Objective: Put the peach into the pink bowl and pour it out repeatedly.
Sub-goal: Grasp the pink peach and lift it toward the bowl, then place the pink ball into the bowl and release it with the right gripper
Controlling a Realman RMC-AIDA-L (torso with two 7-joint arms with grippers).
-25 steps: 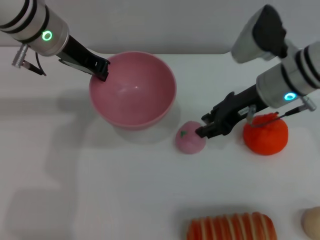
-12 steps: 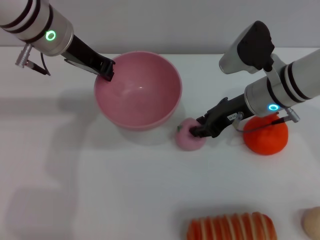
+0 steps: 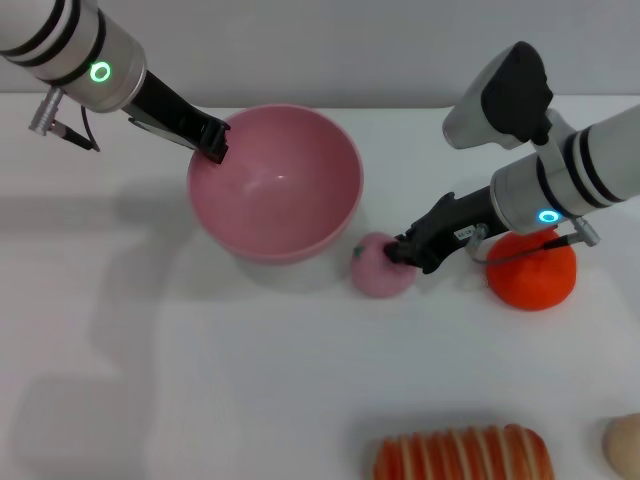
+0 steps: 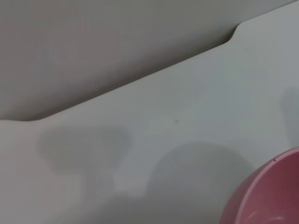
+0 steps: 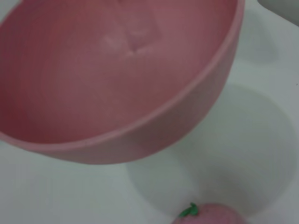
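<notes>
Pink bowl (image 3: 276, 180) held up above the white table (image 3: 200, 380), far and left of centre, tilted a little with its mouth open to the camera. Left gripper (image 3: 212, 143) at the bowl's far-left rim, fingers pinched on the rim edge. Peach (image 3: 380, 267) lying on the table just right of the bowl and nearer, outside it, green stem mark turned toward the bowl. Right gripper (image 3: 403, 249) reaching in from the right, tips touching the peach's right side; apparently closing on it, though impossible to tell for sure from the head view. Orange-red fruit (image 3: 532, 268) sitting right of the peach, under the right arm. Striped bread-like item (image 3: 462, 455) at the near edge.
</notes>
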